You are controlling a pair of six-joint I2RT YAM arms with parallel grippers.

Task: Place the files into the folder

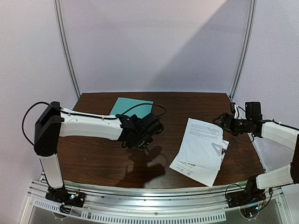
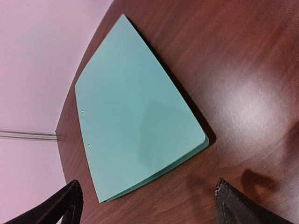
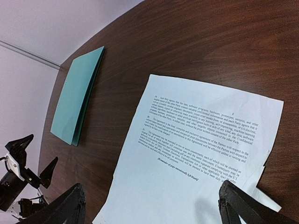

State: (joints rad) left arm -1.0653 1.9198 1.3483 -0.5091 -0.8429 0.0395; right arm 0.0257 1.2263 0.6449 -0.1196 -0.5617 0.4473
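The teal folder [image 1: 133, 106] lies closed and flat at the back middle of the table. In the left wrist view the folder [image 2: 140, 121] is just ahead of my left gripper [image 2: 149, 207], which is open, empty and above the wood. Its spine clip does not show. The text sheet [image 1: 202, 139] lies at the right on top of a second sheet [image 1: 192, 171], which is mostly covered. My right gripper [image 1: 219, 119] is open and empty, hovering over the text sheet [image 3: 205, 154] near its far right edge. The folder also shows in the right wrist view [image 3: 77, 100].
The dark wooden table [image 1: 93, 154] ends at a metal rail [image 1: 140, 196] along the front. Two metal posts [image 1: 65, 46] stand against the pale wall behind. My left gripper shows at the lower left of the right wrist view [image 3: 23, 168].
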